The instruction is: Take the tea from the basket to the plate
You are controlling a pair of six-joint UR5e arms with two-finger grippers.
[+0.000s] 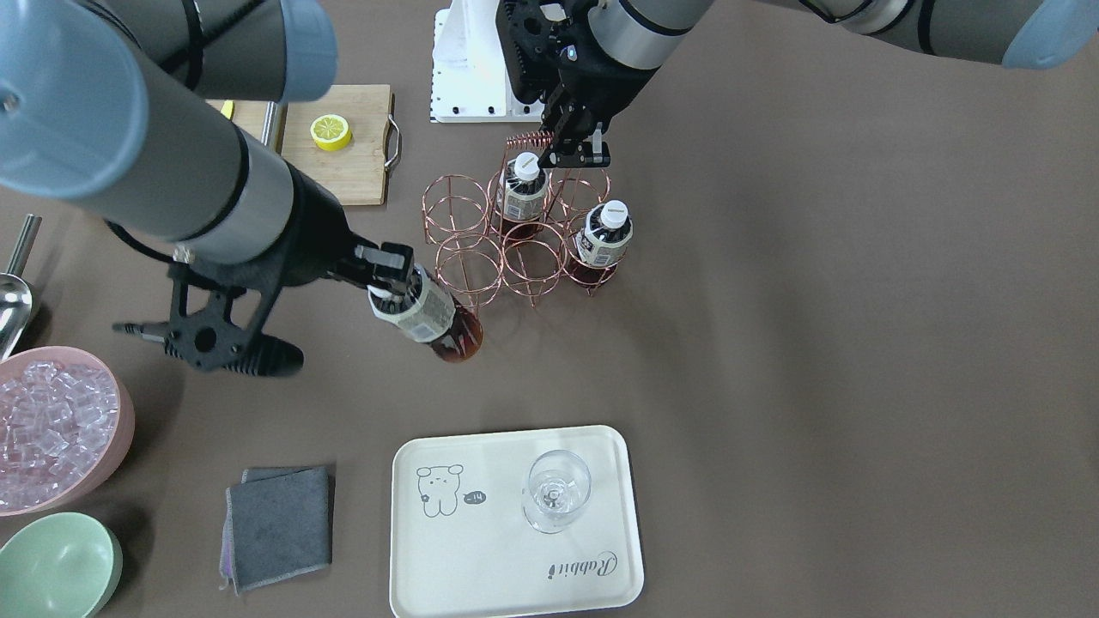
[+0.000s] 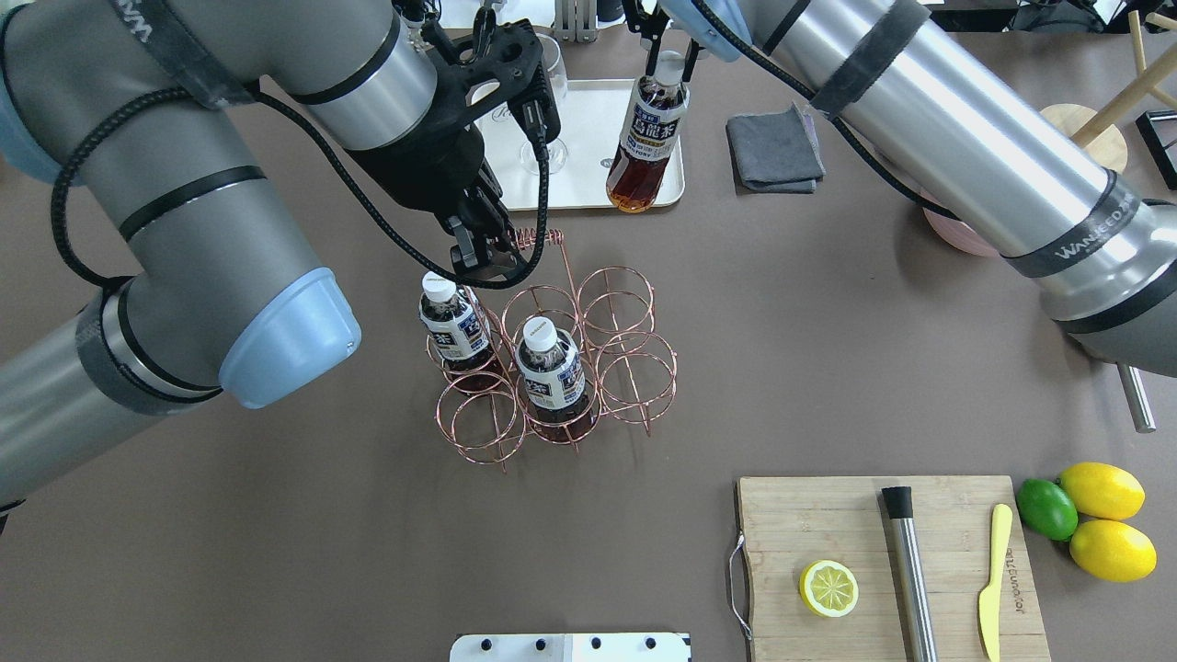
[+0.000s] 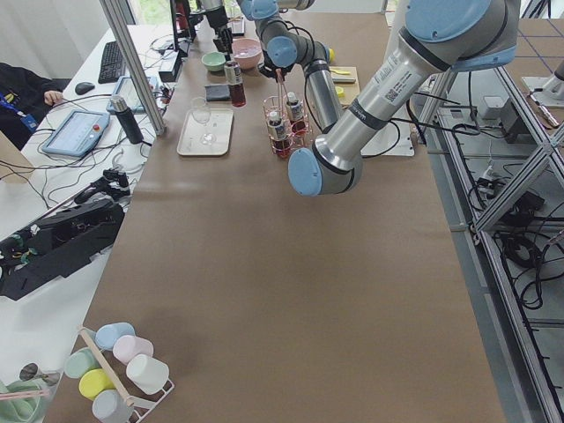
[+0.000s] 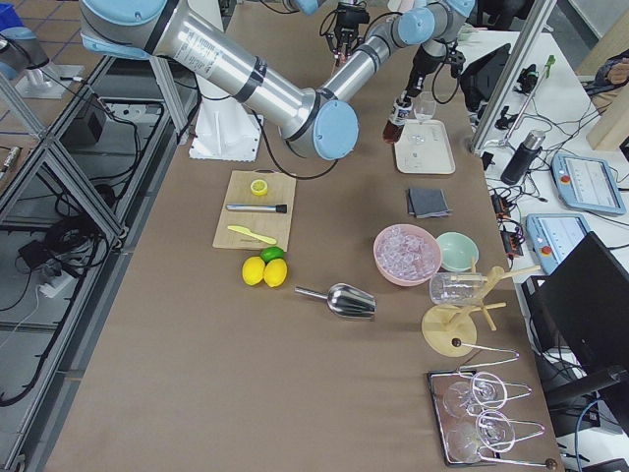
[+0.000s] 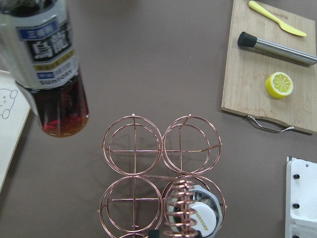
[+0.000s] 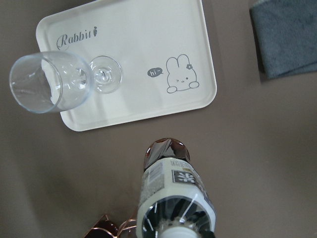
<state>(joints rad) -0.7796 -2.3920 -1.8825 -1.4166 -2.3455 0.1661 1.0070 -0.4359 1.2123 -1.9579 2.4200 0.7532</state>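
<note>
**Item 1, right end effector** (image 1: 386, 292): is gripping the white cap of the tea bottle (image 1: 429, 316), with the jaws closed tight on it.

**Item 2, tea bottle:** is hanging tilted outside the basket (image 1: 515, 240), between it and the plate (image 1: 481, 558). In the right wrist view its base is sitting over bare worktop (image 1: 816, 343), just short of the plate's edge.

**Item 3, left end effector** (image 1: 573, 157): is pinching the end of the basket's twisted handle (image 2: 533, 241), with the jaws nearly together.

**Item 4, basket:** is carrying two more bottles. One (image 1: 522, 193) is standing in the middle cell of the robot-side row. The other (image 1: 604, 236) is standing in an end cell of the opposite row.

**Item 5, plate:** is bearing an upright stemmed glass (image 1: 556, 491).

**Item 6, grey cloth** (image 1: 279, 524): is lying near the plate.
</note>
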